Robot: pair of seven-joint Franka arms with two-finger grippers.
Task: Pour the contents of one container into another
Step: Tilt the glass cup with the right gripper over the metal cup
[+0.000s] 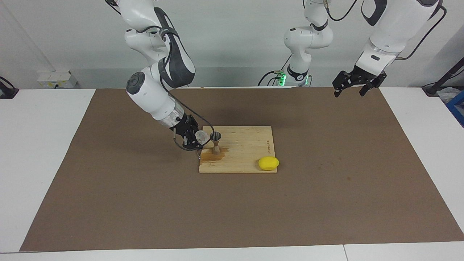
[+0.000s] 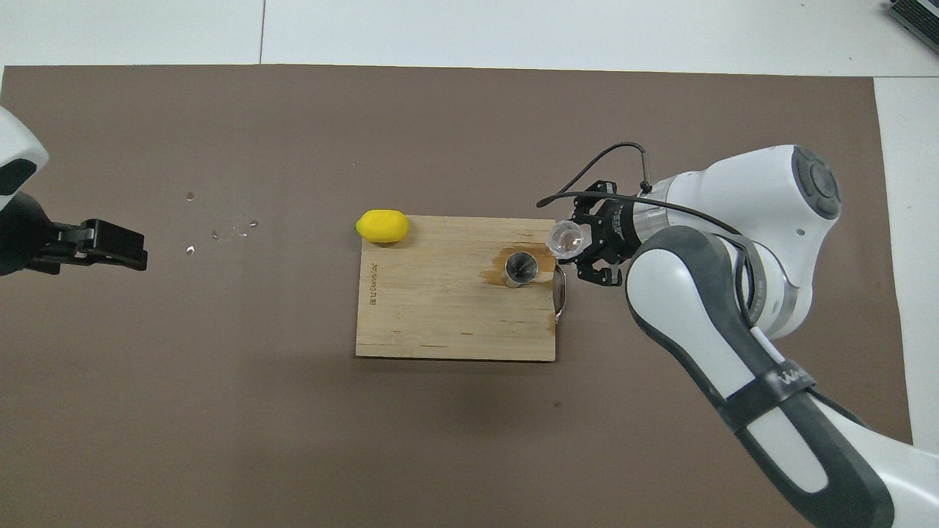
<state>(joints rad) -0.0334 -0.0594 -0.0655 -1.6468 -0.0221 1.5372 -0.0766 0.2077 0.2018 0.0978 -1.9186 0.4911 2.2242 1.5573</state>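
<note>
Both robot arms are shiny white with round joints. The right arm (image 1: 159,87) has dark grey bands and a thin black cable looping just above its black fingers (image 1: 188,139). The left arm (image 1: 380,47) has black cables and black fingers (image 1: 353,85).

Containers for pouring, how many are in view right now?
2: the glass cup held tilted in the right end effector beside the jigger, which stands on the cutting board.

Lemon (image 1: 268,163) at corner of wet-stained cutting board (image 1: 246,152), brown mat (image 1: 326,203).
</note>
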